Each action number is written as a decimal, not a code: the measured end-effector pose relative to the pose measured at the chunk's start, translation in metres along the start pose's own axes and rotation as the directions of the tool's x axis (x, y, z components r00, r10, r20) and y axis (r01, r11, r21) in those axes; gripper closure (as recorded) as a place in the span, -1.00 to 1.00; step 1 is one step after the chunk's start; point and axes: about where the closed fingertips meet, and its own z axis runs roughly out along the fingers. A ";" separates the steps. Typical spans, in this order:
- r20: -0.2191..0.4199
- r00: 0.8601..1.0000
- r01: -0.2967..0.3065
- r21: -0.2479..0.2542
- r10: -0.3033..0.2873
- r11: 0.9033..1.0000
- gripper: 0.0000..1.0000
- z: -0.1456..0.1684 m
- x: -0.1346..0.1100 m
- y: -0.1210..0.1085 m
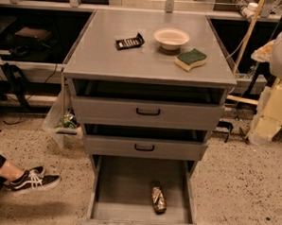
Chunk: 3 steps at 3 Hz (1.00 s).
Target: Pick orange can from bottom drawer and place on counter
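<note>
Fingers wide open, holding nothing — orange can lies in bottom drawer.

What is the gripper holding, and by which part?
Nothing: the gripper is wide open, and the orange can lies untouched in the open bottom drawer.

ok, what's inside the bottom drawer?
The bottom drawer shows one thing: the orange can, lying on its side right of centre, near the front. The drawer's back strip is covered by the middle drawer, so that part cannot be checked. The gripper is partly in view.
</note>
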 end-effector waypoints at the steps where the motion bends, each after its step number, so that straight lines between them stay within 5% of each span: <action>1: 0.000 1.000 0.000 0.000 0.000 1.000 -1.00 0.000 0.000 0.000; 2: 0.014 1.000 0.019 -0.002 -0.019 1.000 -1.00 0.020 0.002 -0.001; 3: 0.088 0.994 0.077 -0.092 -0.069 0.993 -1.00 0.106 -0.002 0.013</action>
